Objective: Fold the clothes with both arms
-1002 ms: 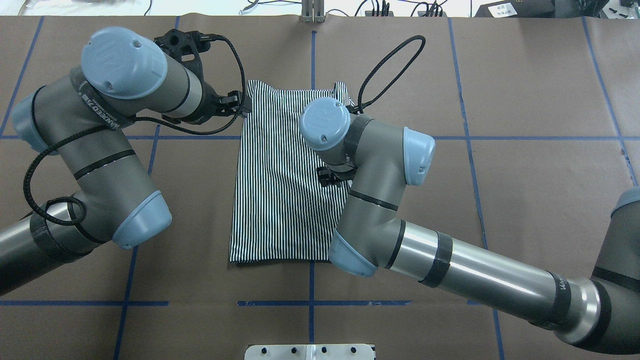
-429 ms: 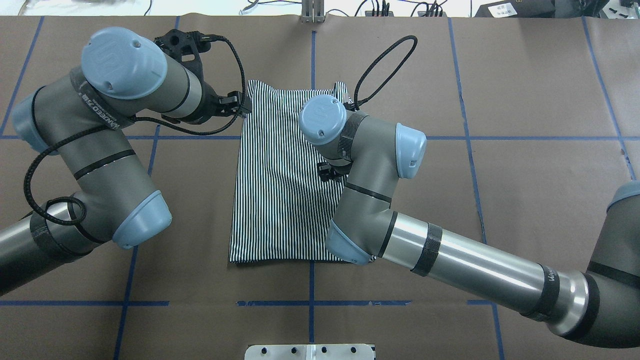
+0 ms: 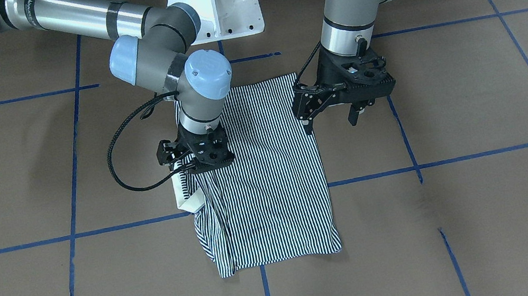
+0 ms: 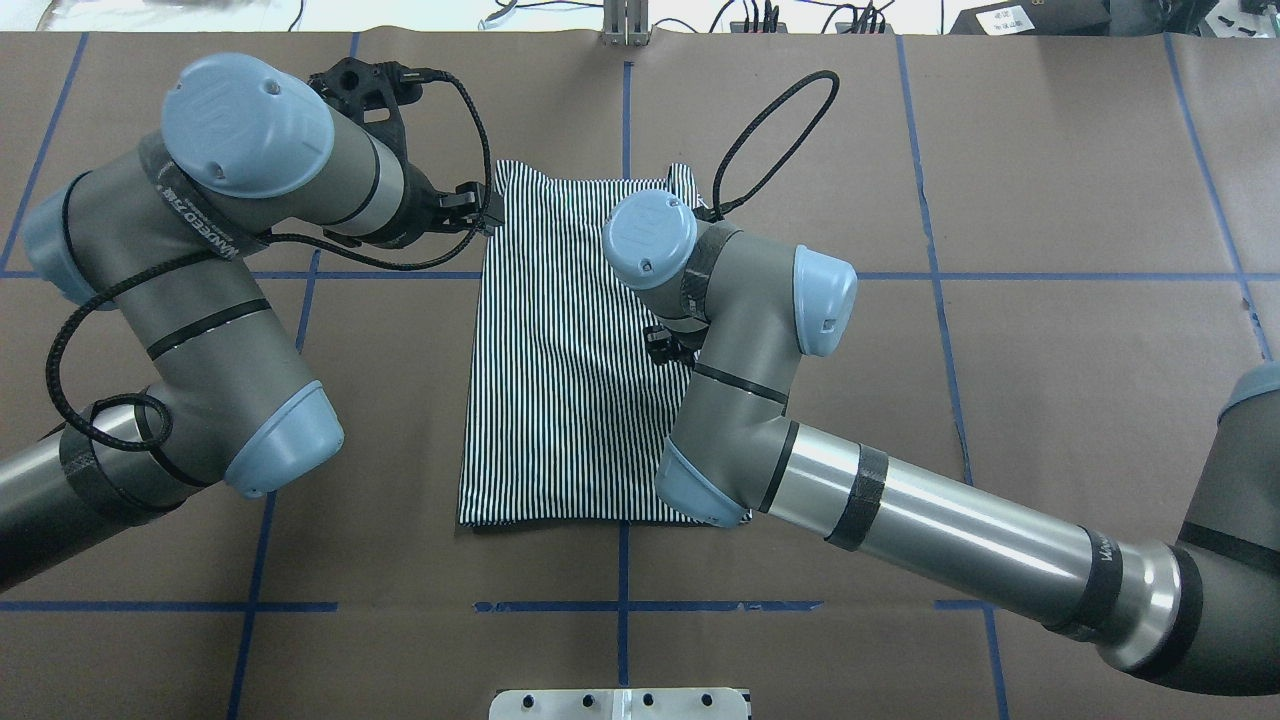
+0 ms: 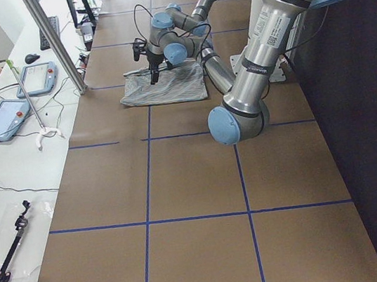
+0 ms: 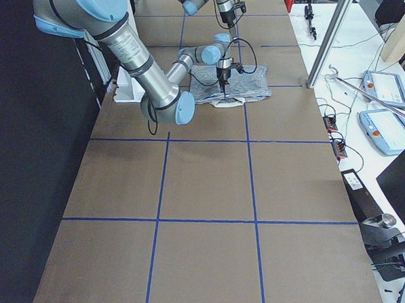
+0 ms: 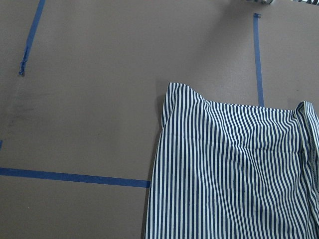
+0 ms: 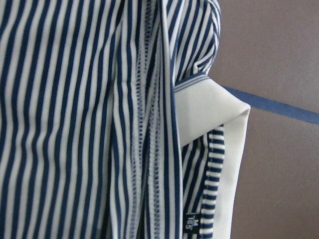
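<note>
I'm judging this as mid lengthwise fold: right gripper jaws open low at a raised seam ridge of the polo shirt lying mid-worktop, left gripper hovering with jaws released at its front-view 2 o'clock edge, next probably draping that ridge flat toward 3 o'clock.

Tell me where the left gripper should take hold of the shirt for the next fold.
Probably the far left corner of the shirt. It lies flat, but that corner pokes out in a small peak with bare table around it, so the open left gripper can come down from the left edge's side.
</note>
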Tool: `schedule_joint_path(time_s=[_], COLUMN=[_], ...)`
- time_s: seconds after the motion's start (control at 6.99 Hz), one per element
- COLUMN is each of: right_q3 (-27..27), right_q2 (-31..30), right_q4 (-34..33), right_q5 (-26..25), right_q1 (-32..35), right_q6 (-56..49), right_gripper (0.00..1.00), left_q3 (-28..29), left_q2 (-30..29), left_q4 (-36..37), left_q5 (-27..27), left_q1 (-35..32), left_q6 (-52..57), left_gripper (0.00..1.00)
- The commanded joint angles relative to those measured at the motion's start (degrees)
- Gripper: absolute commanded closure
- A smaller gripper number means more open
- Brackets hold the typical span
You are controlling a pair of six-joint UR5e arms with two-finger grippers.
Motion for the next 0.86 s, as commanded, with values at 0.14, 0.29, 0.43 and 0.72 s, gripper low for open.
schedule_joint_path(time_s=[0.14, 0.29, 0.43, 0.72], right_q3=[0.26, 2.79, 6.82, 7.65], right_q2=[-1.17, -3.61, -8.51, -7.26], right_q4=[-0.97, -1.85, -1.85, -1.33], right_q5=[0.17, 0.96, 1.31, 2.19], right_q1=[3.08, 6.50, 8.27, 9.60], right_q6=[-3.69, -7.98, -12.02, -12.24], right_gripper=[0.00, 0.00, 0.00, 0.00], left_q3=[0.17, 0.43, 0.35, 0.00], left_q2=[0.00, 0.00, -0.09, -0.27], left_q4=[-0.76, -1.29, -1.30, -1.21], left_q5=[0.08, -0.01, -0.01, -0.01], left_q1=[0.00, 0.00, 0.00, 0.09], left_q6=[0.00, 0.00, 0.00, -0.09], left_gripper=[0.00, 0.00, 0.00, 0.00])
